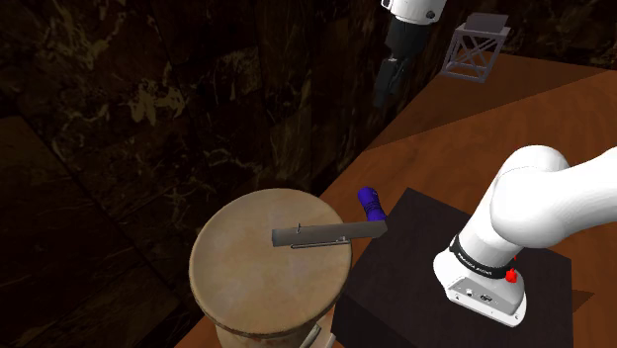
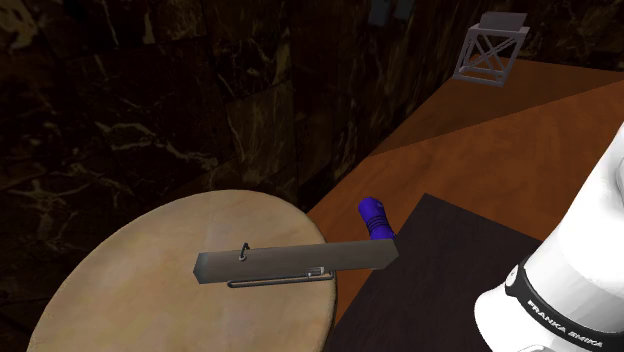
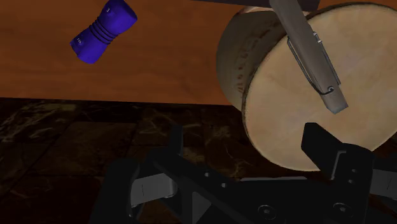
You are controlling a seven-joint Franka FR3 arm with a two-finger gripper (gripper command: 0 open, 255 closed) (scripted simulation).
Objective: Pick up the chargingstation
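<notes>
Nothing of the pick is done yet, as I judge it. My tool (image 1: 386, 87) hangs high above the floor, well apart from the round counter (image 1: 242, 292) and off beyond its far edge in the shoulder view. In the wrist view my tool (image 3: 245, 132) has its two black fingers spread wide with nothing between them, so it grips nothing.

The chargingstation (image 1: 331, 234) is a long grey bar with a thin wire clip along one side. It lies flat on the counter's top, close to the edge that faces my stand (image 1: 410, 272), and one end juts out past that rim. From the wrist view I see the chargingstation (image 3: 310, 52) running across the counter (image 3: 286, 121) at a slant to my fingers.

A blue ribbed piece (image 1: 371, 203) lies on the wooden floor just beside the overhanging end, between counter and stand. A white wire-frame box (image 1: 473, 49) sits far off.

What is left is all of it: bring the tool over the bar, turn to span its narrow width, come down, close and lift.
</notes>
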